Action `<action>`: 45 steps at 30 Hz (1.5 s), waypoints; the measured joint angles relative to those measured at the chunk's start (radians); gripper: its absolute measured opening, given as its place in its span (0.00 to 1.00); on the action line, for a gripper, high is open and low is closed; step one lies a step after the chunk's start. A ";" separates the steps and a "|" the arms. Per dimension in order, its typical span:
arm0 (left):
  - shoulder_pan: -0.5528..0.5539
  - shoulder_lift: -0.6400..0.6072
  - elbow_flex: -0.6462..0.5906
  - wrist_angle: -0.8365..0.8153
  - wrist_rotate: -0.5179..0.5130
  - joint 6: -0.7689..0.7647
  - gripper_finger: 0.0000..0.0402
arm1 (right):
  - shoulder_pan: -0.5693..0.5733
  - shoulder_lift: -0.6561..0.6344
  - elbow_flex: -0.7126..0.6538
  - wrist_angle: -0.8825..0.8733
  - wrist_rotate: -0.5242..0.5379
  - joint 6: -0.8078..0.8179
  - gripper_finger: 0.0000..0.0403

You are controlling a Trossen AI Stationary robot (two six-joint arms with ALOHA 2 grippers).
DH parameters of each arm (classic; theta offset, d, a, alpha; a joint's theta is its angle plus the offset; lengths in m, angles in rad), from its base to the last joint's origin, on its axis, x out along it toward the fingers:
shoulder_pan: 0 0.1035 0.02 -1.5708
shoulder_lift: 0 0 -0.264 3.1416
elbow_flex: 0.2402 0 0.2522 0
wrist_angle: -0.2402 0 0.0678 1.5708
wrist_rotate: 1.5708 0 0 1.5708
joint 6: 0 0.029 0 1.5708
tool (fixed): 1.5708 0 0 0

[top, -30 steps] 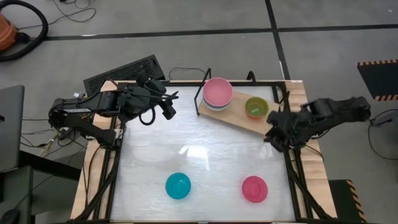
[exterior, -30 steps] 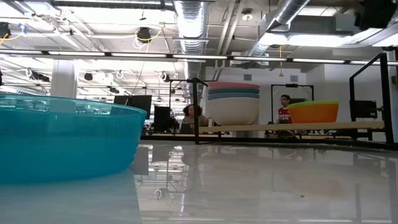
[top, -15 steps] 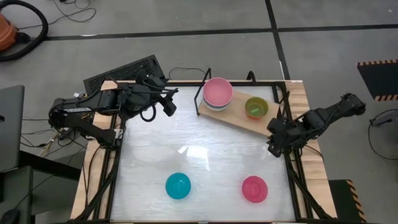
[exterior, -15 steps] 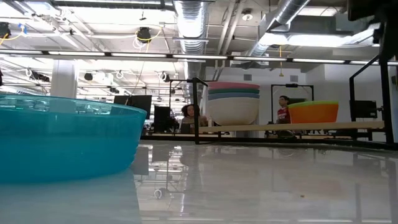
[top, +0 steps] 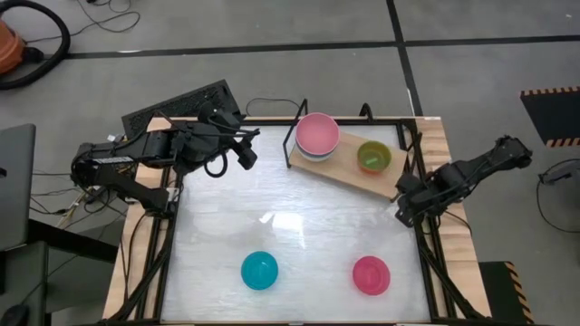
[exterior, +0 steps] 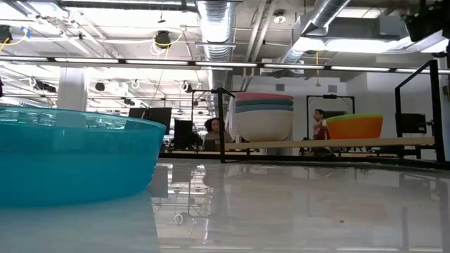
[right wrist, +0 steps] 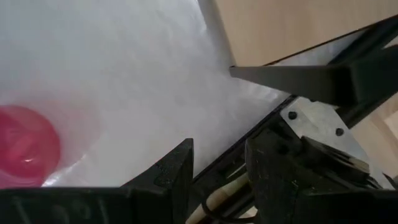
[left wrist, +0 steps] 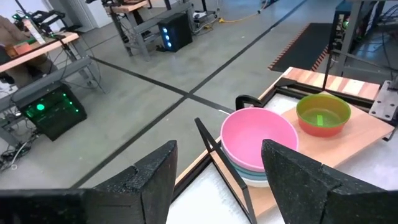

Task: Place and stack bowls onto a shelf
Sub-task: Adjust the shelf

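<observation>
The light-wood shelf (top: 349, 172) stands at the table's far side. On it a pink bowl (top: 317, 134) tops a stack with teal and white bowls beneath (exterior: 264, 116). A lime green bowl (top: 372, 157) sits nested in an orange one (exterior: 355, 128). A bright blue bowl (top: 259, 270) and a pink bowl (top: 371, 274) rest on the white tabletop near the front. My right gripper (top: 402, 214) is open and empty at the table's right edge, just nearer than the shelf's right end. My left gripper (top: 248, 152) waits open left of the shelf.
The black metal frame rail (right wrist: 298, 78) of the table's right edge runs close beside my right gripper (right wrist: 217, 171). The shelf's black wire legs (left wrist: 214, 149) rise at its left end. White tabletop (top: 299, 226) lies between the shelf and the two front bowls.
My right arm has drawn back from the shelf's right end, its gripper shifting toward the table's near and right edge and its rear part shifting slightly left and toward the far side. The bowls and my left arm have kept still.
</observation>
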 joint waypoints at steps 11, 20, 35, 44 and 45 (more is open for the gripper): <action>0.000 0.000 0.000 -0.005 -0.001 0.027 0.55 | -0.023 0.047 -0.032 0.000 -0.005 -0.017 0.42; 0.000 0.000 0.000 -0.004 -0.001 0.027 0.55 | -0.086 0.105 -0.110 0.002 0.072 -0.041 0.42; 0.000 0.000 0.000 -0.003 -0.001 0.027 0.55 | -0.221 0.146 -0.110 0.105 0.137 -0.198 0.35; 0.000 0.000 0.000 -0.003 -0.001 0.028 0.55 | -0.271 0.135 -0.109 0.117 0.167 -0.226 0.34; 0.000 0.000 0.000 -0.003 -0.001 0.028 0.55 | -0.270 0.129 -0.106 0.113 0.171 -0.216 0.34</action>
